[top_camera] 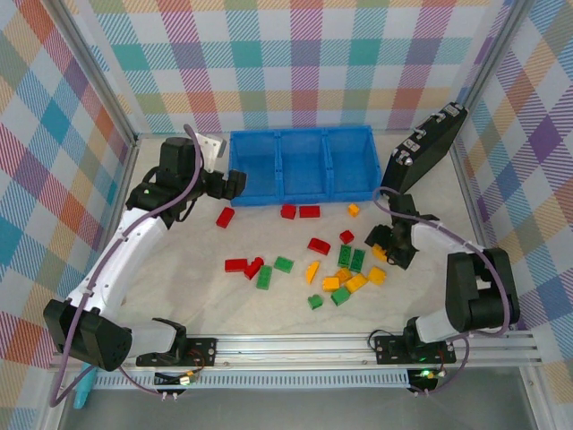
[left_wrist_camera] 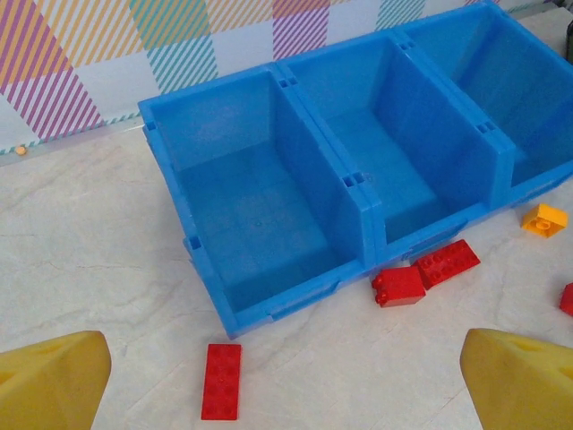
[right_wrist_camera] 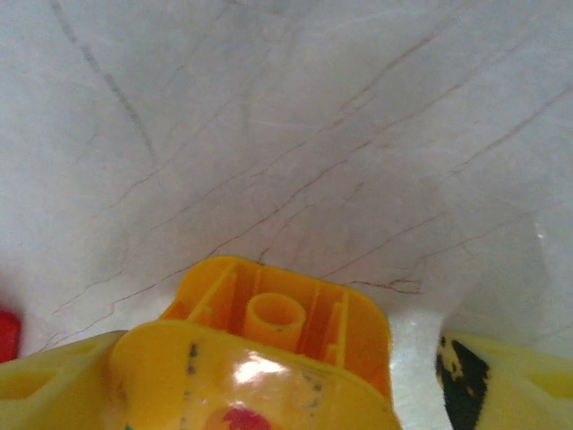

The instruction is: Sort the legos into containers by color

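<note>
top external: high, behind arm bases, looks down and forward over whole table; far off.
left wrist: raised, well above table, faces blue tray obliquely from off its front left corner.
right wrist: almost on table, aimed down, orange lego right at lens.
top external and left wrist share blue tray, flat red lego before it, red pair, small orange lego.

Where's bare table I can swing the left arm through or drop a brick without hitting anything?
Bare table near-left, bordered by the left arm and the red bricks. A smaller patch lies below the black case, beside the right wall. The blue tray compartments are empty. Crowded: the mixed brick cluster left of the right gripper.
</note>
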{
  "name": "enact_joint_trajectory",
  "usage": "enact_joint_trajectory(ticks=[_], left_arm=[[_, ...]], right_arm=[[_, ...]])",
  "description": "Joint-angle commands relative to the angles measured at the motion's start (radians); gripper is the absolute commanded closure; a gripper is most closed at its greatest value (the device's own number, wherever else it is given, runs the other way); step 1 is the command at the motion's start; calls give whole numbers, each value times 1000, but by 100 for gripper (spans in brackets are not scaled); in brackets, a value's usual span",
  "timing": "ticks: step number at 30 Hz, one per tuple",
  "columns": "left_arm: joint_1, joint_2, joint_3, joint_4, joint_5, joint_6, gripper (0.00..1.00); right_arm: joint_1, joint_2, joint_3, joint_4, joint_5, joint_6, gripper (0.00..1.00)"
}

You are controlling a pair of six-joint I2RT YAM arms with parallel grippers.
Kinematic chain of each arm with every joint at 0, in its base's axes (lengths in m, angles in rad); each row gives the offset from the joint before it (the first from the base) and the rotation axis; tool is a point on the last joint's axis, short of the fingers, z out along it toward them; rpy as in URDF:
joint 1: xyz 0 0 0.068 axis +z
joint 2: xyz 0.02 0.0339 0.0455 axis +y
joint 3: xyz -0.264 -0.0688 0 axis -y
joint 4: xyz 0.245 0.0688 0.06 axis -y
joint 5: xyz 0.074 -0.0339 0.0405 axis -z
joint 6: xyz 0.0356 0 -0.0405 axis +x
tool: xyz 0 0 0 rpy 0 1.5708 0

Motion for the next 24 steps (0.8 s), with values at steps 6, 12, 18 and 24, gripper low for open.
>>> enact_joint_trajectory(ticks=[6, 12, 18, 24], left_arm=[[-8, -41, -29, 4, -68, 50, 0], [-8, -46, -60, 36, -160, 0, 0], [26, 1, -112, 10, -216, -44, 0], [34, 73, -168, 60, -222, -69, 0]], right_arm=[[15, 73, 38, 12, 12, -51, 45], [15, 17, 96, -75, 9, -132, 54], [20, -135, 248, -227, 18, -268, 56], [53, -152, 460, -177, 19, -469, 56]])
